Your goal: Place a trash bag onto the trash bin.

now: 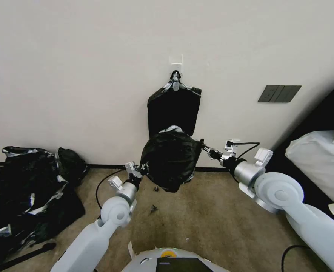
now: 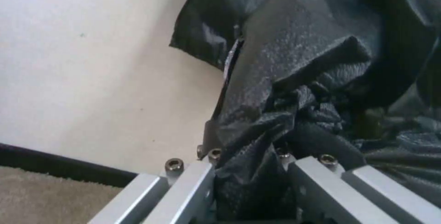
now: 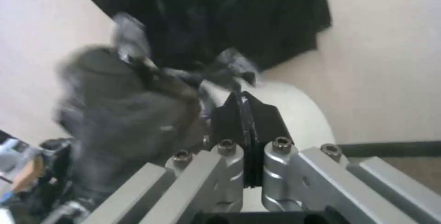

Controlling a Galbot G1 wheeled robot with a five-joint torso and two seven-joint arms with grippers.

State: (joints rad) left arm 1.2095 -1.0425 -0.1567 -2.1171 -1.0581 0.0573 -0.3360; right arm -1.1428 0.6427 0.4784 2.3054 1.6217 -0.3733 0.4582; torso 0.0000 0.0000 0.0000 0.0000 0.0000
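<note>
No text, label, brand, number or sign can be read in these pictures. The dark wall plate (image 1: 279, 93) on the wall has socket slots, and the dark panel (image 1: 182, 264) on the robot's base appears blank, though it is cut off at the frame's edge. The black plastic and the metal gripper parts carry no print that can be made out.

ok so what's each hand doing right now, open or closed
Left hand: closed on the thin wrinkly black plastic trash bag.
Right hand: closed, pads pressed together at the edge of the black trash bag; any bag film between them cannot be told.
</note>
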